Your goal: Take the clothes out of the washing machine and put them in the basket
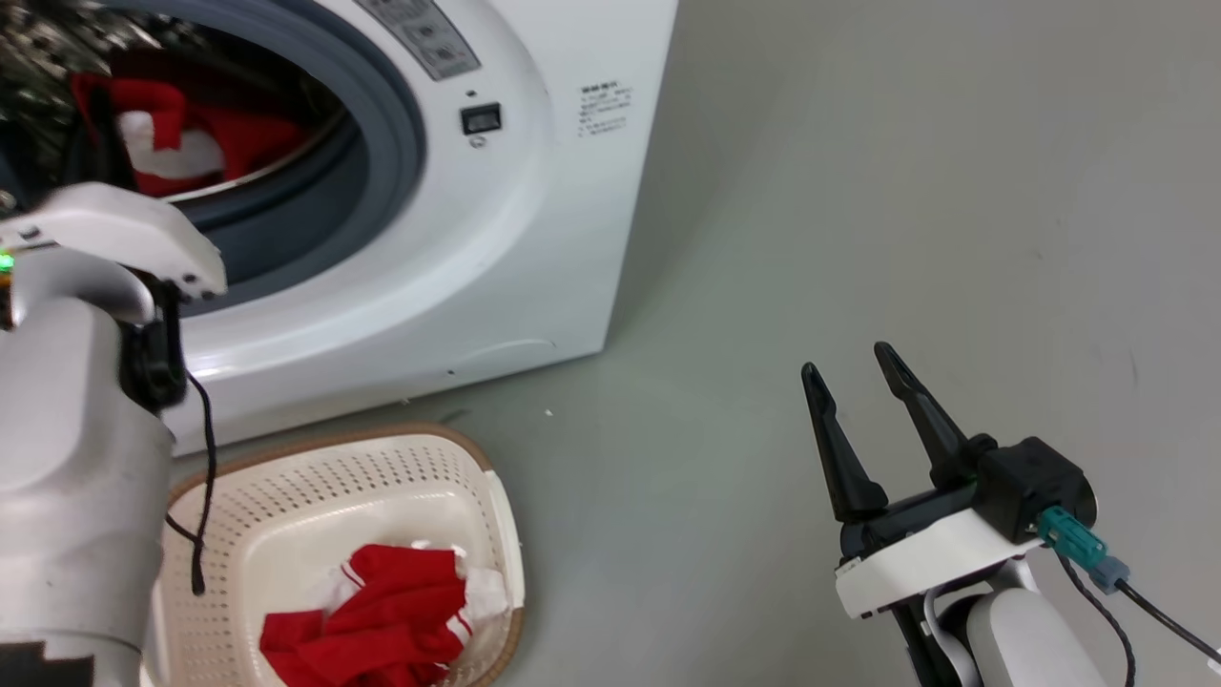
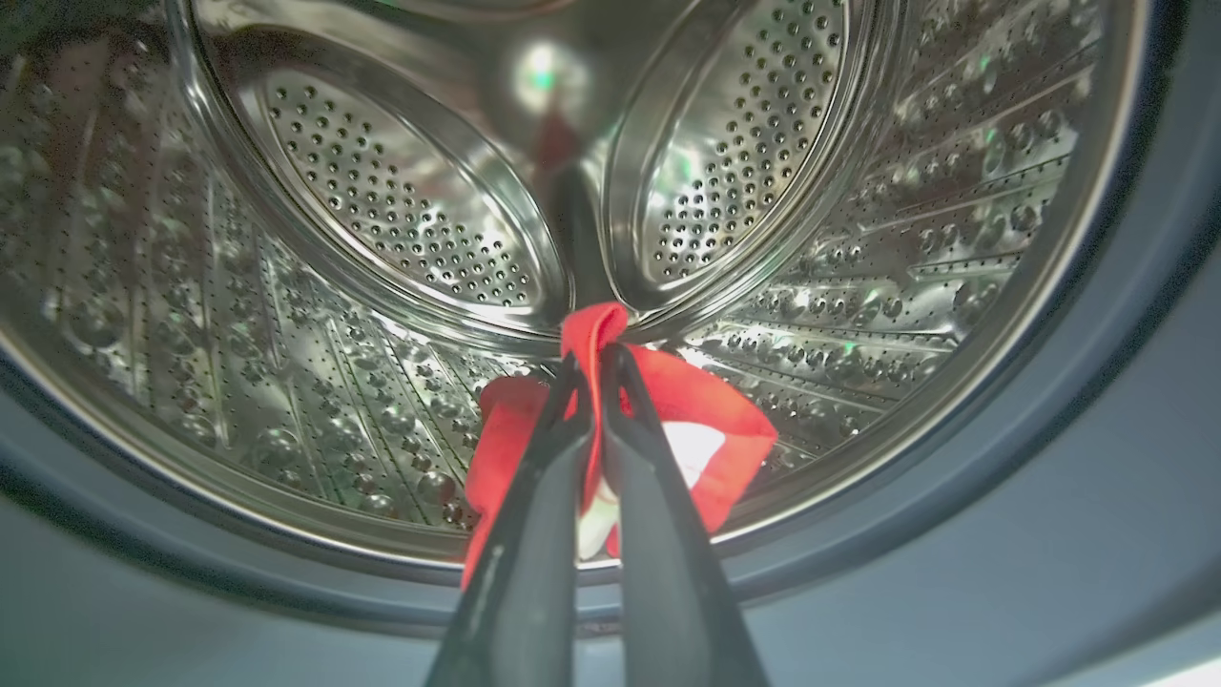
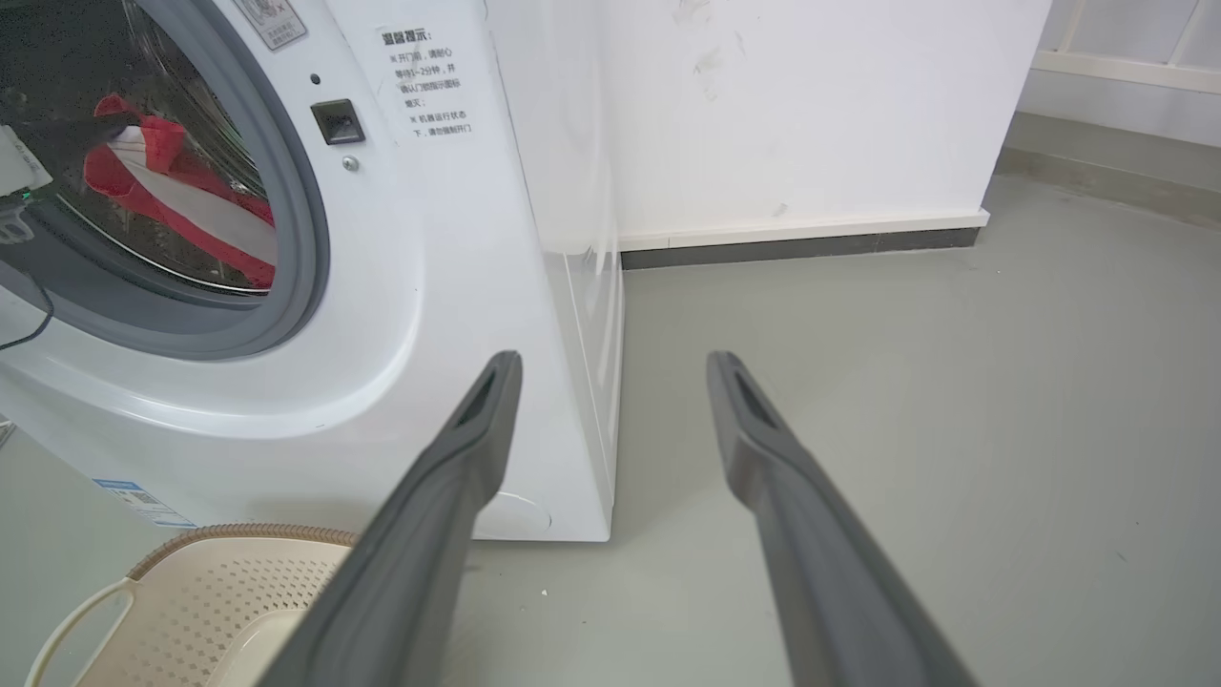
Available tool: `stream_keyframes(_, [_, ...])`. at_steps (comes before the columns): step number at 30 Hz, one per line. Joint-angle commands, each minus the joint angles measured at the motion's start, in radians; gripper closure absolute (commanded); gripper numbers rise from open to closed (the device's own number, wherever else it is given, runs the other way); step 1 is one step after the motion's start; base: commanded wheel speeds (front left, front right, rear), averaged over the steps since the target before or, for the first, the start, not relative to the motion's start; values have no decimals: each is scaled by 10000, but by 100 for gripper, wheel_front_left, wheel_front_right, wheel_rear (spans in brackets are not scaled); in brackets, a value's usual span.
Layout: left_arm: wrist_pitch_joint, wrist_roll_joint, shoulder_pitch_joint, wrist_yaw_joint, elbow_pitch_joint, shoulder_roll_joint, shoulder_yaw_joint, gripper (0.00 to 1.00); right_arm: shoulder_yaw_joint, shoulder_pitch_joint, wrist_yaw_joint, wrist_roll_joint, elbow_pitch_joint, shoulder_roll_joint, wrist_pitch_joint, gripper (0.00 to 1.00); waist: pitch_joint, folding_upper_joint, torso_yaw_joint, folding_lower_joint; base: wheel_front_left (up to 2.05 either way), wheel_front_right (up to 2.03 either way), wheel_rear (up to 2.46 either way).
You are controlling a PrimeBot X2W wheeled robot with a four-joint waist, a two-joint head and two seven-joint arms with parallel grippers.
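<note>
The left gripper [image 2: 593, 358] was inside the drum [image 2: 382, 210] of the washing machine [image 1: 534, 239], its two dark fingers drawn together on a fold of the red garment [image 2: 715, 415]. The pinched fold stood up just past the fingertips. The rest of the cloth hung down on both sides of the fingers toward the drum's lower front lip, with a white patch showing in it. In the right wrist view the garment ran as a slack band slanting down toward the porthole rim. Its long axis seemed to lie roughly along the way out, though the folds hid its true shape.

The coming move turned on where the basket [image 1: 382, 437] lay from that grip: on the floor [image 1: 858, 191] just in front of the machine, below the porthole and beneath the left arm [image 1: 76, 458]. That suggested a pull back through the opening, then a drop downward. Another red garment [image 1: 382, 611] already lay in the basket.

The right gripper [image 1: 846, 359] hovered over the floor well to the right of the machine, its fingers spread and holding nothing — the left arm was plainly the nearer one.
</note>
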Motion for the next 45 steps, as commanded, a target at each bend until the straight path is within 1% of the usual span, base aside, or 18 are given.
stream_keyframes(1, [-102, -39, 359, -61, -144, -125, -76, 100, -70, 193, -7, -77, -62, -7, 77, 0, -659, -1, 480, 1, 0, 0, 0])
stream_keyframes(6, [-129, -124, 1156, -136, -713, -283, -170, 100, -241, 583, -7, -188, -250, -9, 340, 0, -1353, -1, 825, 1, 0, 0, 0])
stream_keyframes(10, [8, -254, 1884, -56, -1495, -326, -200, 100, -377, 898, -7, -239, -441, -6, 518, 0, -1758, -1, 1126, 1, 0, 0, 0])
stream_keyframes(15, [258, -287, 2887, 150, -3008, -279, -292, 100, -556, 1216, -7, -348, -690, -6, 743, 0, -2171, -1, 1507, 1, 0, 0, 0])
stream_keyframes(16, [258, -287, 2887, 150, -3008, -279, -292, 100, -556, 1216, -7, -348, -690, -6, 743, 0, -2171, -1, 1507, 1, 0, 0, 0])
stream_keyframes(20, [539, -214, 3814, 459, -4539, -178, -342, 100, -675, 1426, -7, -451, -912, -4, 895, 0, -2331, -1, 1778, 1, 0, 0, 0])
stream_keyframes(25, [804, -111, 5102, 959, -6506, -128, -386, 100, -664, 1613, -7, -552, -1096, -6, 1080, 0, -2500, -1, 2070, 1, 0, 0, 0])
stream_keyframes(30, [1187, -49, 6517, 1577, -8263, -146, -400, 100, -682, 1778, -7, -644, -1260, -4, 1238, 0, -2652, -1, 2330, 1, 0, 0, 0])
stream_keyframes(34, [1542, -71, 7594, 2058, -9333, -230, -407, 100, -735, 1885, -7, -710, -1387, -6, 1328, 0, -2681, -1, 2511, 1, 0, 0, 0])
stream_keyframes(37, [1745, -207, 8326, 2333, -9602, -363, -449, 100, -745, 1918, -7, -729, -1469, -6, 1389, 0, -2639, -1, 2624, 1, 0, 0, 0])
stream_keyframes(40, [1780, -440, 8827, 2416, -9296, -615, -544, 100, -704, 1818, -7, -739, -1552, -6, 1416, 0, -2525, -1, 2663, 1, 0, 0, 0])
stream_keyframes(43, [1608, -792, 9099, 2277, -8422, -904, -588, 100, -611, 1634, -7, -734, -1608, -6, 1434, 0, -2324, -1, 2595, 1, 0, 0, 0])
stream_keyframes(45, [1350, -1066, 9099, 2079, -7608, -1128, -569, 100, -595, 1541, -7, -742, -1637, -7, 1424, 0, -2172, -1, 2513, 1, 0, 0, 0])
